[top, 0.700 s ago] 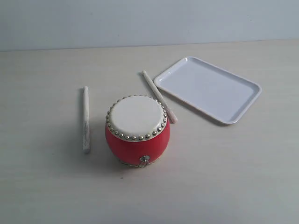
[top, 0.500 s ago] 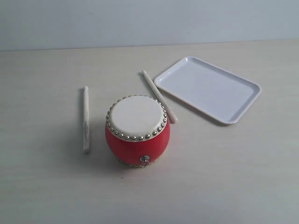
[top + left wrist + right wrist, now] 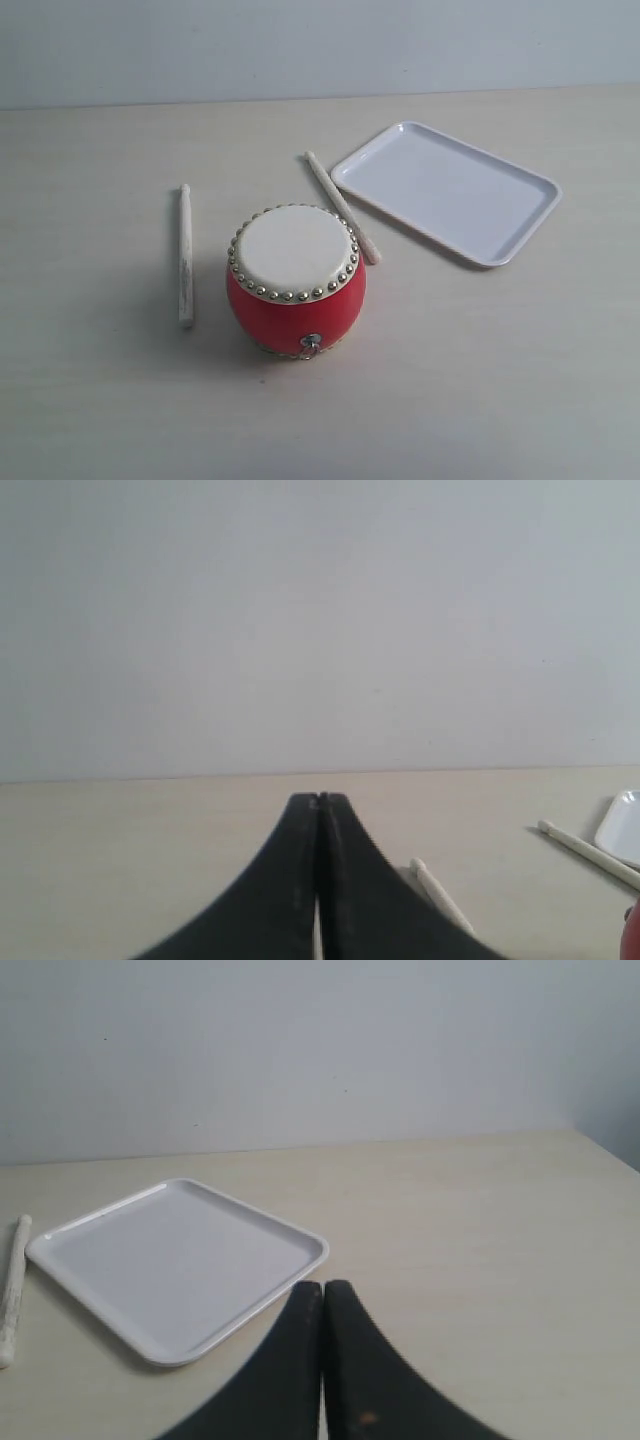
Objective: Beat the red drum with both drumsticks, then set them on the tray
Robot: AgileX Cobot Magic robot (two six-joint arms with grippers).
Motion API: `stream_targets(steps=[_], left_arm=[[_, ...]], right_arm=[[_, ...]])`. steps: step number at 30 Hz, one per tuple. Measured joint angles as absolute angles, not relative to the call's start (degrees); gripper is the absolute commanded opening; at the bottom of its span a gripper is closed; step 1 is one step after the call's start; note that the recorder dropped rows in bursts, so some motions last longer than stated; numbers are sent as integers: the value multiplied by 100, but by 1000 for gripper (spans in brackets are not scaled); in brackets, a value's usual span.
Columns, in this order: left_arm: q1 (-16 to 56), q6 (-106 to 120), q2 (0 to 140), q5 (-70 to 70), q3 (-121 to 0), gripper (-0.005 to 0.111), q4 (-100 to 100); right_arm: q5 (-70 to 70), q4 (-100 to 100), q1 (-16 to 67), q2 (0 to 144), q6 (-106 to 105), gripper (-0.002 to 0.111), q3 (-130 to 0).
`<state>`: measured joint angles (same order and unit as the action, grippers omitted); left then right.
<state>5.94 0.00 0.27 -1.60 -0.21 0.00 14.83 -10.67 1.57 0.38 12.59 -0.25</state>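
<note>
Left gripper [image 3: 318,800]: jaws pressed together, nothing between them. Just ahead and a little aside, one drumstick [image 3: 438,892] flat on the table [image 3: 150,860]. Further out, the second drumstick [image 3: 588,850], then a corner of the white tray [image 3: 628,825]. Red drum [image 3: 296,300] between the two sticks, untouched. Right gripper [image 3: 322,1285]: also pressed together and empty, white tray ahead and to the left.

Possible trouble: thin stick rolling away or slipping from a shallow pinch; drum tipping under an off-centre blow.

Hidden: both arms in the exterior view; nearly all of the drum from either wrist.
</note>
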Motion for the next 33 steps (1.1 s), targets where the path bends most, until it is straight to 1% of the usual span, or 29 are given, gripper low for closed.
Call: stream_targets(steps=[2,4,7,12,18,21,23,25,28,33], left_arm=[[594,103,27,-102,-21,0,0],[594,109,27,361,2,0,0],[594,-659,27,1041,2,0,0],[594,-1145,27,1320,2,0,0],[594,-3101,27,2078,2,0,0],[594,-3355,27,2424,0,0,-60],[594,-3399,99,2302,-118,0,-89],[594,-3388,386,2084,-381,0,-101],[594,-3333,1176,1892,-885,0,-101],[594,-3210,3098,1667,-1951,0,209]], right_arm=[[1483,-1067,157,38,1259,0,-25],[1527,-1067,157,38,1259,0,-25],[1541,-1067,157,38,1259,0,-25],[1550,-1067,157,38,1259,0,-25],[1554,-1067,157,38,1259,0,-25],[1554,-1067,157,38,1259,0,-25],[1564,-1067,157,38,1259,0,-25],[1564,-1067,157,38,1259,0,-25],[1564,-1067,157,38,1259,0,-25],[1564,-1067,157,38,1259,0,-25]])
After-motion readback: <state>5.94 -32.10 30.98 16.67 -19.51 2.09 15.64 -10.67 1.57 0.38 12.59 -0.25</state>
